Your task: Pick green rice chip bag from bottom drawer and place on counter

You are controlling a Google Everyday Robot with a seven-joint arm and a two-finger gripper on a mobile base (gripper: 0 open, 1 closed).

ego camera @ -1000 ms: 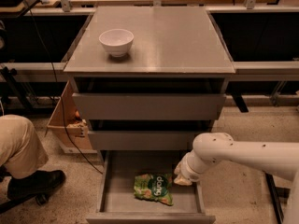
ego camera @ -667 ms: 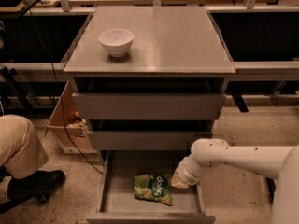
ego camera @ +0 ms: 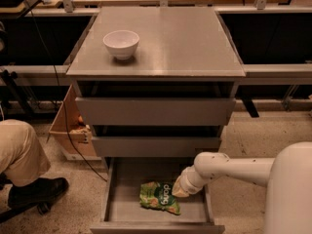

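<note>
Smooth off-white arm (ego camera: 239, 169) of rounded tubular links, dotted with small dark screws; tan-tipped gripper (ego camera: 178, 191) low inside the bottom drawer (ego camera: 124, 212), right side.

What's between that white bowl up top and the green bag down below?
Two grey drawers, seen in camera view; the gripper hangs beside the green rice chip bag.

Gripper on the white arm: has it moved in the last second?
Yes. The gripper has crept left in the view inside the bottom drawer, away from its right wall and closer to the green rice chip bag, which has not moved.
</note>
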